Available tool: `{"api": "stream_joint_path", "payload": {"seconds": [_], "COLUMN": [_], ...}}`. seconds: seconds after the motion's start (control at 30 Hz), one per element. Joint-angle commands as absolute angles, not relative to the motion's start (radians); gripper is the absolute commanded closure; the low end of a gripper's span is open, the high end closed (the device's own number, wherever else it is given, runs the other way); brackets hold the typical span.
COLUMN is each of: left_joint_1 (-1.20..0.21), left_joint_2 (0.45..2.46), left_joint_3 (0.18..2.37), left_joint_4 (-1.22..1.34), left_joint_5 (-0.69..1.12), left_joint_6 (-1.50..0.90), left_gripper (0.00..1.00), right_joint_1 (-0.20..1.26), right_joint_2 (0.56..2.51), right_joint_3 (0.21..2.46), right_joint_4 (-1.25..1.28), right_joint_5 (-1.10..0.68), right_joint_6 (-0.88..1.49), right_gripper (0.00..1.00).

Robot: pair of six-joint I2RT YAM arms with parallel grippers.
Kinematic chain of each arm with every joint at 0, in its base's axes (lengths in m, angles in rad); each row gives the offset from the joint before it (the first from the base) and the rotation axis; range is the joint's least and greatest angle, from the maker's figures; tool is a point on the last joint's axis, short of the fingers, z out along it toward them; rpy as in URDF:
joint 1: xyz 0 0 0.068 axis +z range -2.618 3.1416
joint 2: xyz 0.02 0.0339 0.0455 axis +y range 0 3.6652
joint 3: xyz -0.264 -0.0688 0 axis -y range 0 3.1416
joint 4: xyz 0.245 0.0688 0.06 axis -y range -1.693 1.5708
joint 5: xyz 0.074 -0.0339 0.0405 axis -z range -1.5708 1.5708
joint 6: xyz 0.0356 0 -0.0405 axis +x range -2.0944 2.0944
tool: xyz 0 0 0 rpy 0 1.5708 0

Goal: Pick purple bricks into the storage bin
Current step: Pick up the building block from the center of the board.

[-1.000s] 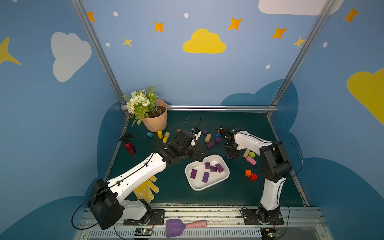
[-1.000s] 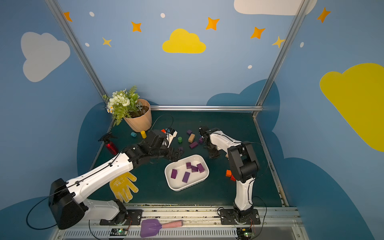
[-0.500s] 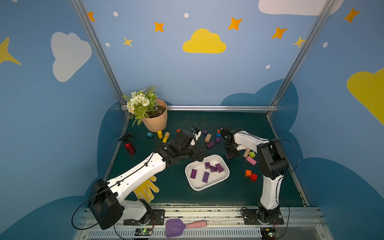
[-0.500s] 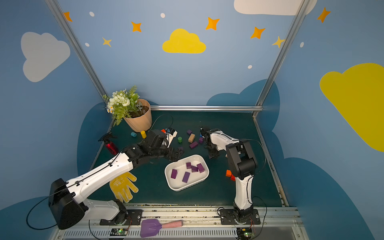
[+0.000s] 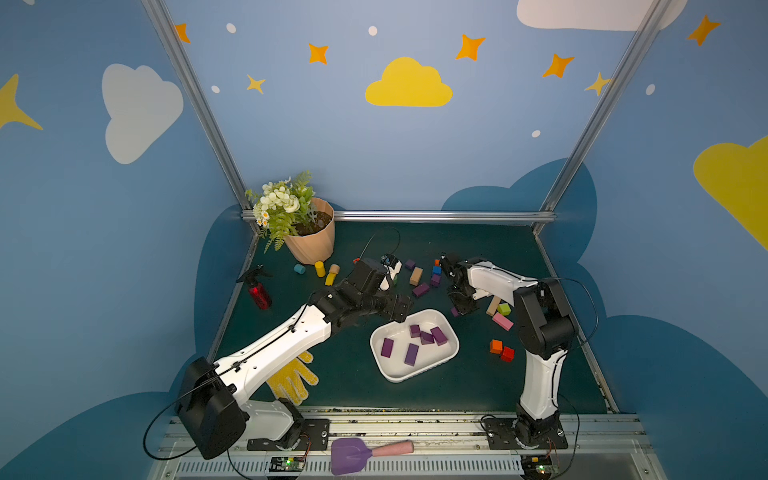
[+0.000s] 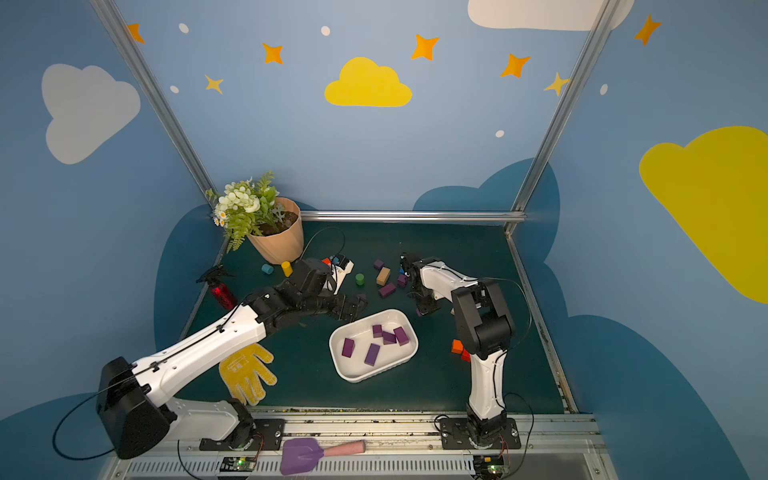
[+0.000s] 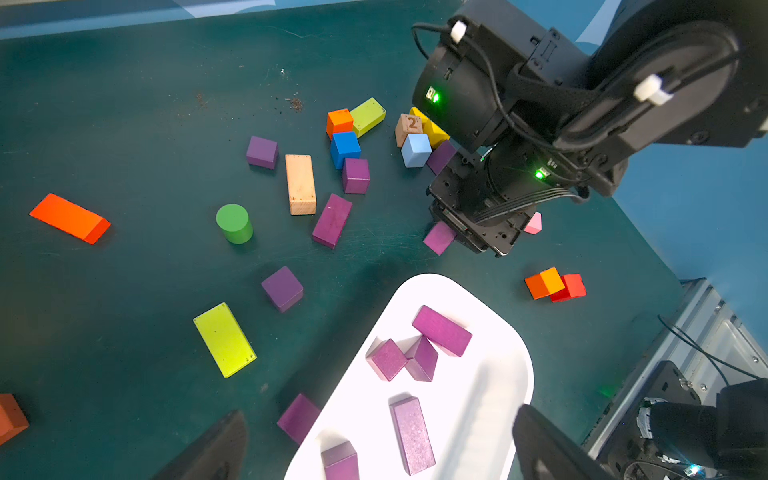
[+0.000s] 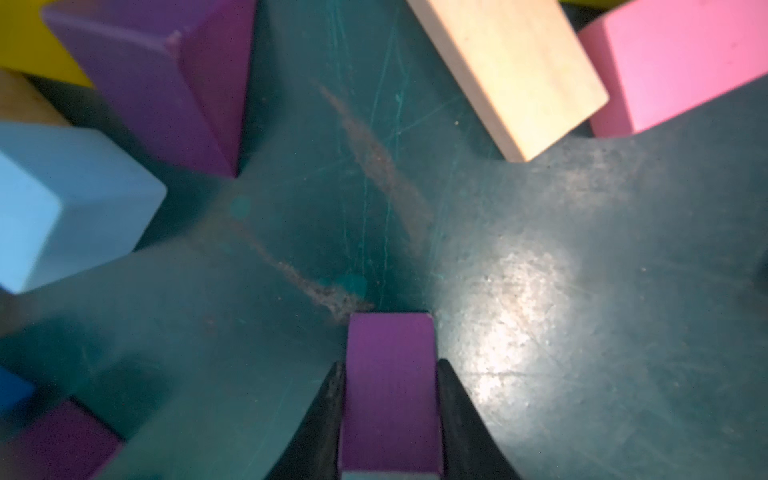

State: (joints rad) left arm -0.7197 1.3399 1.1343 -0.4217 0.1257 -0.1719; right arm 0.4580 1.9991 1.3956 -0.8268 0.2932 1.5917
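Five matte dark purple wooden bricks [image 5: 411, 354] sit in the shallow white rectangular storage bin [image 5: 432, 358], frame centre. The right gripper [image 8: 390, 363] pinches a sixth purple cube [image 8: 390, 332], apparently unlifted. Roughly six loose purple bricks [image 7: 332, 220] remain. The left gripper [image 7: 380, 415] gapes empty.

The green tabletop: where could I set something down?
Bare: the strip between the storage bin and the front rail, the gap between bin and yellow glove, and along the back rail. Crowded: the blocks behind the bin.
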Motion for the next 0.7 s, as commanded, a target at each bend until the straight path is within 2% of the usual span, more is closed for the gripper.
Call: {"api": "stream_joint_path", "payload": {"seconds": [0.0,0.43,0.67], "left_joint_1": [-0.716,-0.715,-0.715], "left_joint_2": [1.323,1.327,1.33], "left_joint_3": [1.143,1.143,1.143], "left_joint_4": [-0.407,-0.409,-0.412], "left_joint_5": [0.133,0.135,0.129], "left_joint_6": [-0.172,-0.172,-0.169], "left_gripper": [0.0,0.0,0.0], "right_joint_1": [0.459,0.449,0.445], "right_joint_2": [2.021,1.993,1.961], "right_joint_3": [1.449,1.486,1.475], "right_joint_4": [-0.846,-0.798,-0.769], "right_joint_5": [0.315,0.315,0.309], "right_joint_6": [1.488,1.073,0.925], "right_gripper": [0.71,0.73,0.74]}}
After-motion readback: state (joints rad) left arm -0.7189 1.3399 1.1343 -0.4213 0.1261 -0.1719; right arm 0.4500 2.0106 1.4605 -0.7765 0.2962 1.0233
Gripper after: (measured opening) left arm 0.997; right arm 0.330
